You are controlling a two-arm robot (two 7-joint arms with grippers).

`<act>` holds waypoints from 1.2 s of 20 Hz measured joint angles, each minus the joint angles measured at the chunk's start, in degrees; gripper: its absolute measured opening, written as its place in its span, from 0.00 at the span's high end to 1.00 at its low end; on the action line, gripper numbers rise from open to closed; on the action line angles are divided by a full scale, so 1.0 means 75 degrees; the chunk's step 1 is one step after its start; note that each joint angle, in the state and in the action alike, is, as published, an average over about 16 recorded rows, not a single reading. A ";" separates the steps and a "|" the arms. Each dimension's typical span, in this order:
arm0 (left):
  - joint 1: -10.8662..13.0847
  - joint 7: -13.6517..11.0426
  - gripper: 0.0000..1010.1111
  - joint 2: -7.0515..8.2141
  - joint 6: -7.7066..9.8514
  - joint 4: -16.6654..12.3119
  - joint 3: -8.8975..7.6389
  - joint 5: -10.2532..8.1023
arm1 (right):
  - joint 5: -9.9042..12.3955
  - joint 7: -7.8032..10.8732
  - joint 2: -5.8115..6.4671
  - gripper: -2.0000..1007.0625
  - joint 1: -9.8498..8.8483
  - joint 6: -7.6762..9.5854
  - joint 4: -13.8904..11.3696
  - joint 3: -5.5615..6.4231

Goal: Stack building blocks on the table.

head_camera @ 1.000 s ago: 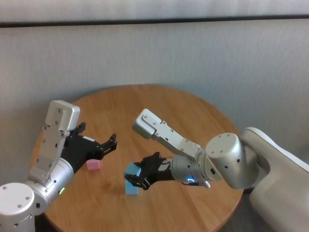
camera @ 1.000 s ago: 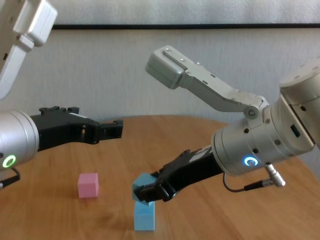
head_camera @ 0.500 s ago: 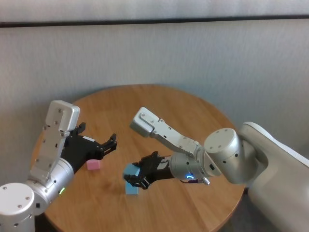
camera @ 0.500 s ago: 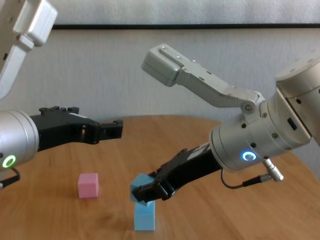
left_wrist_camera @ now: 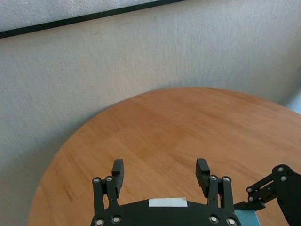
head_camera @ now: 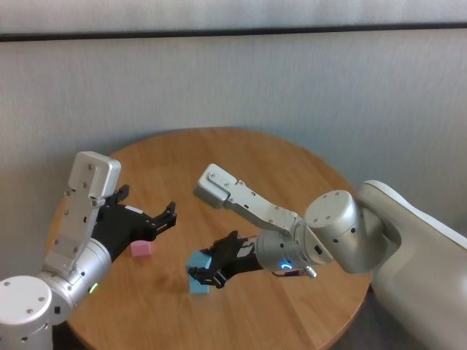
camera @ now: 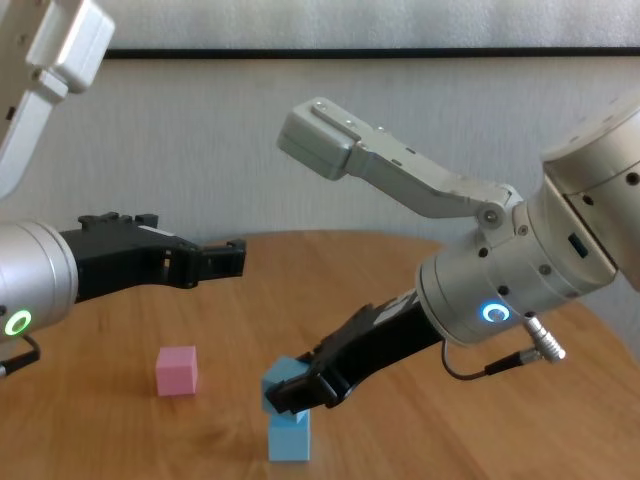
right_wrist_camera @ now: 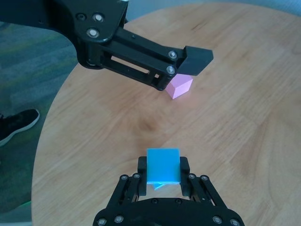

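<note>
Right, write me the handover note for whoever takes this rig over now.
Right gripper: shut on the upper blue block, holding it tilted right above the lower blue block; whether the two touch is unclear.
Left gripper: open, empty, hovering above the table over the pink block.
Done: one blue block lifted over the other.
Left: level it, seat it squarely, release, then put the pink block on top.
</note>
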 joint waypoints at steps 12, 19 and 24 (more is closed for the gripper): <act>0.0000 0.0000 0.01 0.0000 0.0000 0.0000 0.0000 0.0000 | 0.0041 0.0088 -0.0035 0.63 0.0174 0.0030 0.0184 -0.0129; 0.0000 0.0000 0.01 0.0000 0.0000 0.0000 0.0000 0.0000 | 0.0045 0.0091 -0.0041 0.58 0.0190 0.0026 0.0198 -0.0139; 0.0000 0.0000 0.01 0.0000 0.0000 0.0000 0.0000 0.0000 | 0.0045 0.0084 -0.0040 0.48 0.0180 0.0026 0.0187 -0.0131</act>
